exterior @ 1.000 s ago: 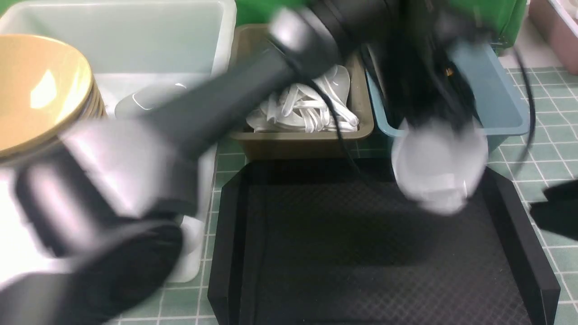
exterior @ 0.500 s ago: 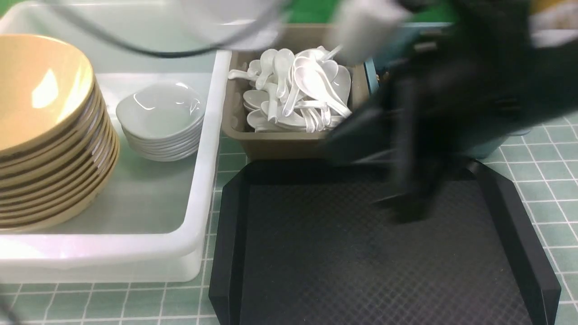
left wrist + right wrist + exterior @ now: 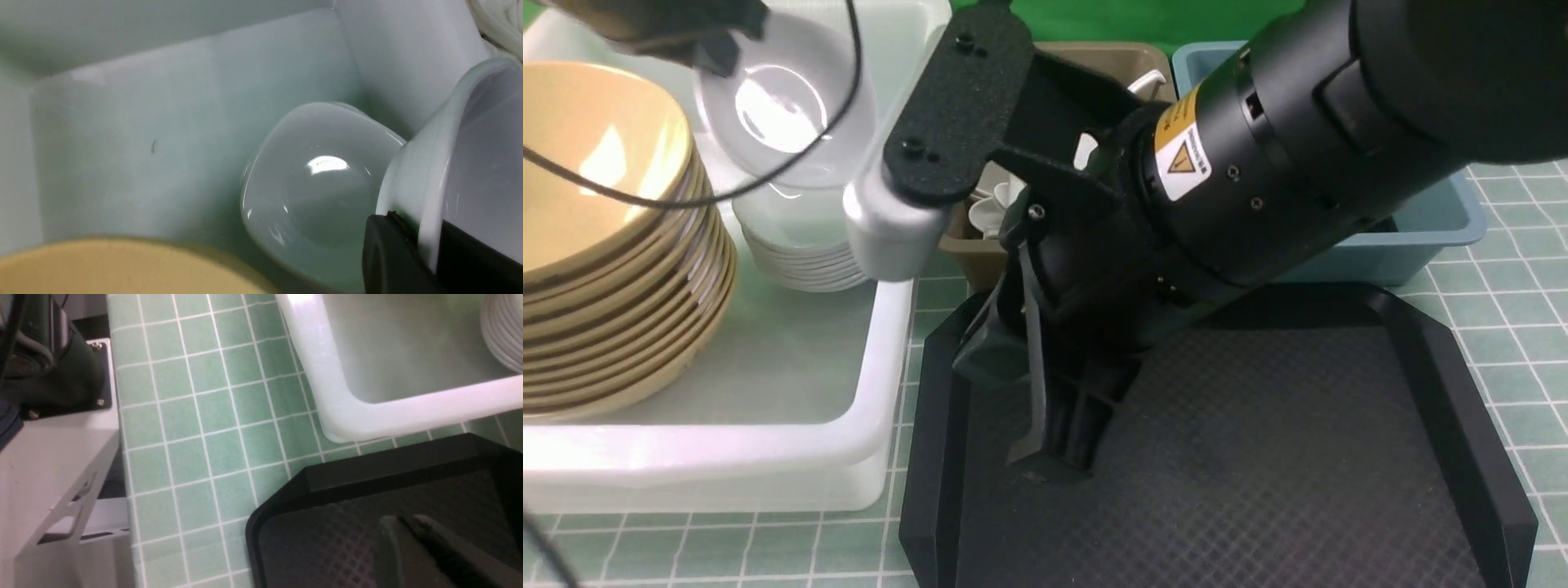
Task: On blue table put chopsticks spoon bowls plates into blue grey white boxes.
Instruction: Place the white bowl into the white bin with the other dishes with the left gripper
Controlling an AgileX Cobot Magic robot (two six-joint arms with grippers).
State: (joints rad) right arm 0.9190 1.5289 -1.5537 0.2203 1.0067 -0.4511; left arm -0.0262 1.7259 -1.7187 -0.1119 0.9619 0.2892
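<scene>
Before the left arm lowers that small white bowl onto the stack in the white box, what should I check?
1. Left gripper grips the small white bowl by its rim: ok.
2. Bowl held level: not ok, it is tilted.
3. Bowl centred over the stack of white bowls in the white plastic box: cannot tell.
4. Right gripper shut, empty, up above the black tray, outside the box: ok.
5. Black cable clear of the bowl: cannot tell; it loops across the bowl in the front view.
</scene>
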